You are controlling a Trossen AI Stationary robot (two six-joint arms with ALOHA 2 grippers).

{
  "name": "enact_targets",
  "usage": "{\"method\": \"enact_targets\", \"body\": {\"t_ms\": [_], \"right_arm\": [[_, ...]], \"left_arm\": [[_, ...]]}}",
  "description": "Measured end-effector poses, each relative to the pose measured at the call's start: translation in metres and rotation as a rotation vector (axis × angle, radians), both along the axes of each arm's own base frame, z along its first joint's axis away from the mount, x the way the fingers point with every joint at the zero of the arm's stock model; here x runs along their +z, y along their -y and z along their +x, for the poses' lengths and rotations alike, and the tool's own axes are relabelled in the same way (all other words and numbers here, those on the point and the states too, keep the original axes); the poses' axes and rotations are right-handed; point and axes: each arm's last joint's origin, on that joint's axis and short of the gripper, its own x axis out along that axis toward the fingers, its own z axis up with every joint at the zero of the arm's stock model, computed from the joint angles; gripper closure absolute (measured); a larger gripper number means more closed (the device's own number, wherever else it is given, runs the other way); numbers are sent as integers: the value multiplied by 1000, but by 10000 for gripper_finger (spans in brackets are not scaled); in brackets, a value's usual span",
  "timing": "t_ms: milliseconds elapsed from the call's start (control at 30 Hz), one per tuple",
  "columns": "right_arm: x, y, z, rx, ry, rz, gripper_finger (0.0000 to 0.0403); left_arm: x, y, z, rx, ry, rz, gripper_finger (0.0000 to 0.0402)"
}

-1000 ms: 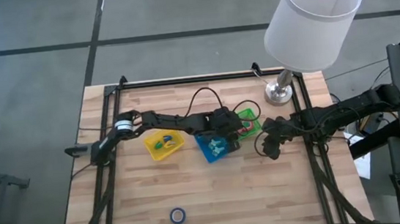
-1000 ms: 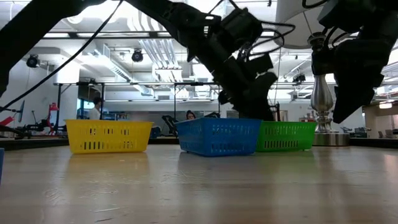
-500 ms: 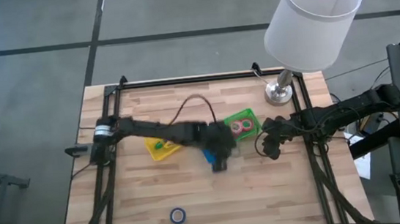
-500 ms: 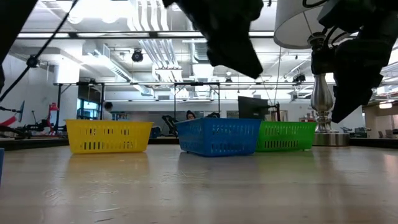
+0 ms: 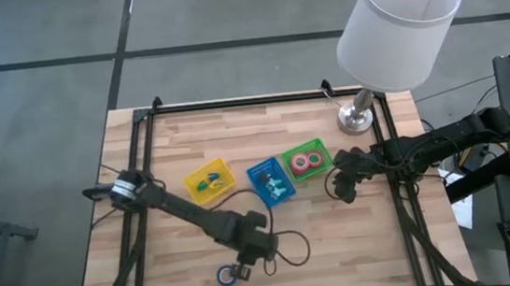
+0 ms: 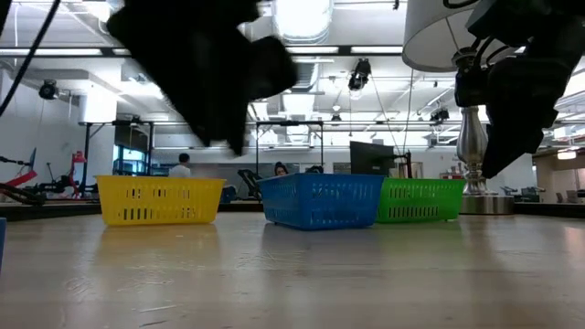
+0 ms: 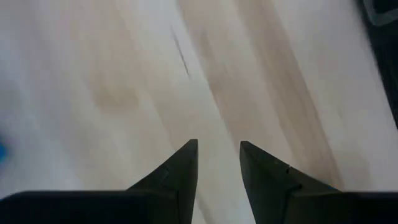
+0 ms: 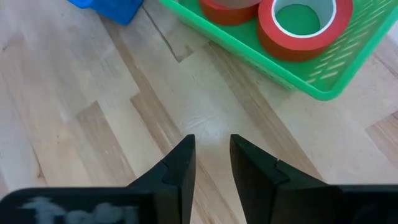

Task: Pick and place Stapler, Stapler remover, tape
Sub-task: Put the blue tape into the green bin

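The left gripper [image 5: 244,274], fingers slightly parted and empty, hovers just beside the blue tape roll [image 5: 226,275] near the table's front edge.

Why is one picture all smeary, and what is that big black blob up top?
In the left wrist view the wooden table is streaked with motion blur past the left tool. In the low view the dark blob is the left arm, close and out of focus, while the three bins, such as the blue bin, look sharp.

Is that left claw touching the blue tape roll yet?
No. From above, the left gripper sits right beside the blue tape roll; it is still held well above the table.
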Motion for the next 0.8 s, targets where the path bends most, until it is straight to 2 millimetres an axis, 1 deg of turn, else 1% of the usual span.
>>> {"method": "enact_targets", "body": {"t_ms": [200,333,433,633,700,800], "right_arm": [[0,0,0,-29,3,17,310],[0,0,0,-12,4,6,309],[0,0,0,-13,4,4,307],[0,0,0,-17,5,5,315],[0,0,0,-17,5,5,318],[0,0,0,-18,5,4,322]], "left_arm": [[-12,11,-21,136,-183,-28,280],[-23,25,-35,128,-238,-37,276],[-32,30,-44,137,-274,-22,255],[-37,46,-58,123,-276,1,199],[-38,48,-61,131,-276,10,187],[-38,49,-63,137,-285,14,182]]}}
